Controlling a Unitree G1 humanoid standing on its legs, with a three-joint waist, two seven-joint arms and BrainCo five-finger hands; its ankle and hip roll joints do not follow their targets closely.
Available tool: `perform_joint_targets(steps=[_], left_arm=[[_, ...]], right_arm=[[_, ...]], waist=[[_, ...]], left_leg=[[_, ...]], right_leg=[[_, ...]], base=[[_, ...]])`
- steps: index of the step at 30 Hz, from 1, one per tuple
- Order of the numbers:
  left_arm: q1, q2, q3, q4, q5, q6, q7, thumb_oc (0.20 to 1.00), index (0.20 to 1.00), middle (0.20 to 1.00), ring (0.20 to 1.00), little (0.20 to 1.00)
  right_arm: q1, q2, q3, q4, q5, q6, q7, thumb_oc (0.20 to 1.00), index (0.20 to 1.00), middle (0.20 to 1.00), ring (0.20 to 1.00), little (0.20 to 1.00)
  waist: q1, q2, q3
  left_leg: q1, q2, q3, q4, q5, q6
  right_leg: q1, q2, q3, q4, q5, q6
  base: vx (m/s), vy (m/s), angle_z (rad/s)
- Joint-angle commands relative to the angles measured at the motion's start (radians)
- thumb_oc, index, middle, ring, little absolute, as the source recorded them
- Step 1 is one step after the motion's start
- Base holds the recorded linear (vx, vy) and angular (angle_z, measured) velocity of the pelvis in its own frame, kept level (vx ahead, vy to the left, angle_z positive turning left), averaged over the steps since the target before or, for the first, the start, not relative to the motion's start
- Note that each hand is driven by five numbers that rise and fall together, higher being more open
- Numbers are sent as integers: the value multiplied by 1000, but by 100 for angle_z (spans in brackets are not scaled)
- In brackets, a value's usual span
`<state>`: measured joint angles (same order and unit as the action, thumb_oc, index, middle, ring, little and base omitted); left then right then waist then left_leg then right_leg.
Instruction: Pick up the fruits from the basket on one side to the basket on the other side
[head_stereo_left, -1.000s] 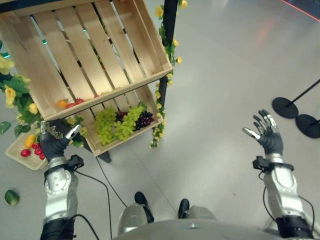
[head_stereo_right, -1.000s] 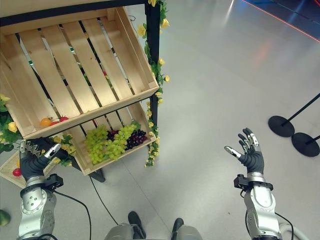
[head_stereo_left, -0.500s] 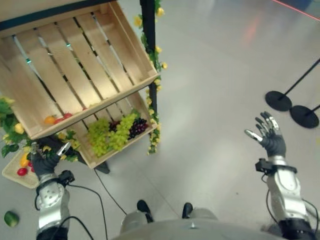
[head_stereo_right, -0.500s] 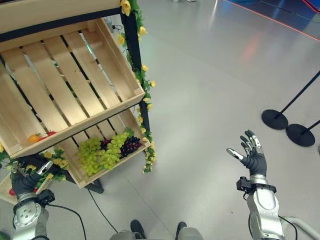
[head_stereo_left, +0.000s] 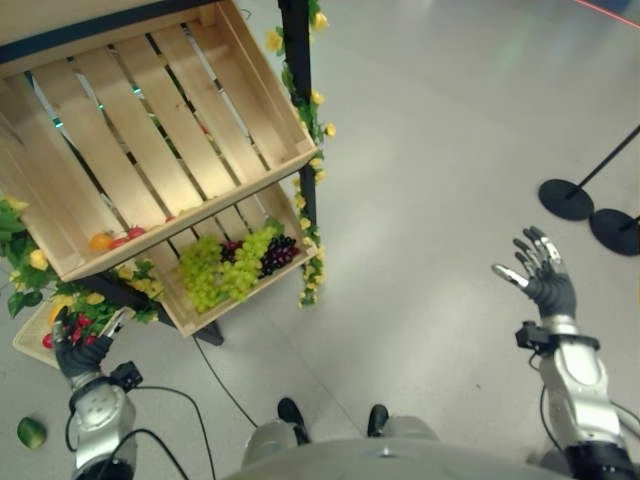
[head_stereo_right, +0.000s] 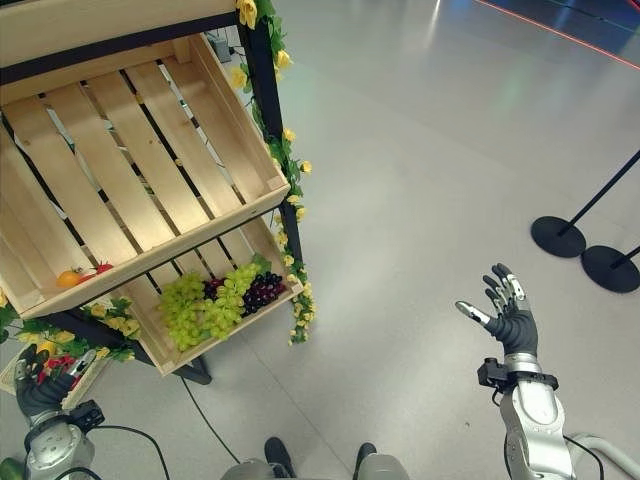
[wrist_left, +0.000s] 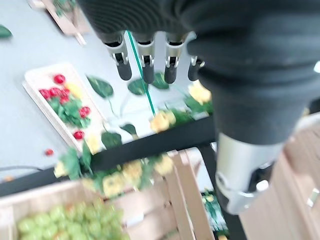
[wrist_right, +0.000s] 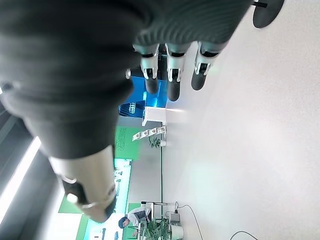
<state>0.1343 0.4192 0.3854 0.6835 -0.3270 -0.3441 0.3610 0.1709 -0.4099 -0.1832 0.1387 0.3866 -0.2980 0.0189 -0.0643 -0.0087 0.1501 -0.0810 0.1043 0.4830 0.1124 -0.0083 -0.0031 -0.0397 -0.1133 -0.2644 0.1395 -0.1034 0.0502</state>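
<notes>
Item: fruit stand (head_stereo_left: 150, 150), at 11 o'clock from me. Two slatted wooden crates were mounted tilted toward the front, presumably so their contents slid to the low lip within reach.

Upper crate (head_stereo_left: 130, 120): nearly bare; an orange (head_stereo_left: 99, 240) and a few red tomatoes (head_stereo_left: 128, 234) had settled against its front rim.

Lower crate (head_stereo_left: 235, 290): green grapes (head_stereo_left: 210, 275) and dark grapes (head_stereo_left: 276, 254) heaped at the front edge.

Floor tray (wrist_left: 37, 90): pale and shallow, at 9 o'clock beside the stand's foot, holding small red fruits (wrist_left: 52, 93), a yellow piece and leaves. I took this as the basket in play, since my left hand was nearest it.

Stray green fruit (head_stereo_left: 31, 432): on the floor at 8 o'clock, apart from the tray.

Left hand (head_stereo_left: 80, 345): raised high above the tray, fingers (wrist_left: 145, 62) loosely spread and holding nothing; it was moving down and back toward my body.

Right hand (head_stereo_left: 540, 280): at 3 o'clock over bare floor, well apart from the stand, fingers splayed wide and empty, likely held out for balance or to wait for a handover.

Post bases (head_stereo_left: 590, 215): two dark discs on the floor at 2 o'clock, beyond the right hand.

Receiving basket: I could not tell where it stood.
</notes>
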Motion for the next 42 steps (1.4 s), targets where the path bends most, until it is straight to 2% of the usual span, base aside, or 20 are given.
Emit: perform_joint_targets(steps=[1,9,12,13,15,17,20,21,25,26,31,32,33,34,35,36,38,39,40,42], left_arm=[[-50,96,88,9,-21,-52,37,1000,1000,1000,1000,1000],[-35,159,155,179,-53,-37,34,1000,1000,1000,1000,1000],[-21,166,140,208,-16,-17,14,1000,1000,1000,1000,1000],[-11,162,108,251,3,16,-44,1000,1000,1000,1000,1000],[-10,158,86,280,16,35,-77,1000,1000,1000,1000,1000],[-15,137,-32,342,100,68,-215,1000,1000,1000,1000,1000],[-22,127,-54,357,114,73,-231,1000,1000,1000,1000,1000],[-25,81,-149,328,159,85,-299,1000,1000,1000,1000,1000],[-26,49,-200,317,185,98,-329,1000,1000,1000,1000,1000],[-27,27,-248,307,209,109,-371,1000,1000,1000,1000,1000],[-73,-25,-339,341,291,132,-388,1000,1000,1000,1000,1000],[-78,-33,-360,334,316,134,-393,1000,1000,1000,1000,1000],[-83,-41,-376,322,332,130,-396,1000,1000,1000,1000,1000],[-91,-49,-395,305,343,128,-389,1000,1000,1000,1000,1000],[-95,-57,-411,282,343,125,-392,1000,1000,1000,1000,1000],[-95,-57,-411,281,342,126,-391,1000,1000,1000,1000,1000],[-100,-65,-477,191,343,115,-423,1000,1000,1000,1000,1000],[-101,-66,-498,152,340,111,-436,1000,1000,1000,1000,1000],[-99,-65,-518,108,332,108,-447,1000,1000,1000,1000,1000],[-99,-61,-536,55,318,106,-459,1000,1000,1000,1000,1000]], right_arm=[[-26,-12,-16,-63,33,-67,0,1000,1000,1000,1000,1000],[-12,-13,-7,-62,32,-74,2,1000,1000,1000,1000,1000],[-10,-19,-8,-63,31,-76,1,1000,1000,1000,1000,1000],[-15,-24,-15,-61,34,-74,2,1000,1000,1000,1000,1000],[-21,-27,-15,-60,37,-71,3,1000,1000,1000,1000,1000],[-54,-33,-24,-62,33,-57,13,1000,1000,1000,1000,1000],[-63,-31,-24,-60,37,-56,17,1000,1000,1000,1000,1000],[-75,-31,-29,-66,29,-52,19,1000,1000,1000,1000,1000],[-80,-29,-38,-62,29,-47,23,1000,1000,1000,1000,1000],[-88,-27,-40,-62,22,-43,24,1000,1000,1000,1000,1000],[-93,-24,-30,-62,16,-36,21,1000,1000,1000,1000,1000],[-94,-23,-32,-65,14,-34,22,1000,1000,1000,1000,1000],[-93,-23,-32,-69,14,-33,25,1000,1000,1000,1000,1000],[-90,-20,-29,-75,13,-32,29,1000,1000,1000,1000,1000],[-87,-21,-28,-77,11,-31,29,1000,1000,1000,1000,1000],[-87,-21,-28,-78,11,-31,29,1000,1000,1000,1000,1000],[-79,-15,-31,-81,18,-31,30,1000,1000,1000,1000,1000],[-77,-13,-34,-85,18,-32,31,1000,1000,1000,1000,1000],[-75,-10,-34,-84,19,-31,31,1000,1000,1000,1000,1000],[-76,-9,-35,-85,20,-31,31,1000,1000,1000,1000,1000]], waist=[[-4,-37,29],[-5,-32,30],[-5,-31,29],[-6,-26,33],[-7,-24,34],[-11,-12,39],[-11,-10,40],[-16,-7,45],[-17,-3,46],[-22,-3,46],[-33,-5,44],[-34,-6,46],[-34,-7,45],[-37,-9,40],[-38,-9,40],[-38,-9,43],[-42,-11,40],[-45,-12,44],[-45,-13,41],[-46,-13,46]], left_leg=[[11,33,-34,76,-54,-55],[18,35,-31,72,-51,-58],[19,35,-30,69,-48,-59],[19,34,-31,66,-45,-58],[18,33,-32,65,-43,-58],[16,30,-34,61,-38,-57],[17,30,-34,61,-38,-56],[13,31,-36,66,-38,-55],[11,31,-38,67,-39,-54],[12,30,-37,66,-40,-52],[11,30,-38,65,-41,-50],[2,35,-20,64,-20,-39],[2,36,-20,65,-22,-38],[10,32,-38,67,-44,-48],[9,33,-39,68,-45,-48],[1,37,-21,68,-24,-38],[7,34,-41,68,-46,-48],[-2,39,-24,69,-25,-37],[6,35,-42,71,-48,-47],[-3,40,-25,70,-27,-36]], right_leg=[[16,-19,-13,53,-41,60],[15,-18,-12,57,-43,60],[15,-18,-12,56,-41,60],[16,-18,-14,53,-39,60],[17,-18,-14,50,-38,60],[15,-19,-15,45,-34,59],[14,-19,-14,47,-34,58],[11,-20,-15,52,-35,57],[8,-20,-16,57,-36,56],[7,-21,-16,58,-37,57],[-2,-20,-12,69,-40,56],[-12,-19,-23,66,-20,47],[-13,-19,-22,68,-21,47],[-6,-20,-10,73,-39,54],[-7,-19,-10,74,-40,54],[-15,-19,-22,71,-22,45],[-11,-19,-12,77,-42,54],[-20,-19,-24,76,-23,46],[-15,-20,-11,81,-42,55],[-23,-20,-24,79,-24,47]], base=[[0,0,0],[7,3,2],[-1,1,-1],[0,0,0],[0,0,0],[0,0,0],[0,0,0],[0,0,0],[0,0,0],[0,0,0],[-15,-4,0],[-72,-18,-2],[0,0,0],[84,5,-2],[0,0,0],[-71,-25,1],[2,-9,-2],[72,-3,1],[-6,-9,5],[-43,-14,0]])
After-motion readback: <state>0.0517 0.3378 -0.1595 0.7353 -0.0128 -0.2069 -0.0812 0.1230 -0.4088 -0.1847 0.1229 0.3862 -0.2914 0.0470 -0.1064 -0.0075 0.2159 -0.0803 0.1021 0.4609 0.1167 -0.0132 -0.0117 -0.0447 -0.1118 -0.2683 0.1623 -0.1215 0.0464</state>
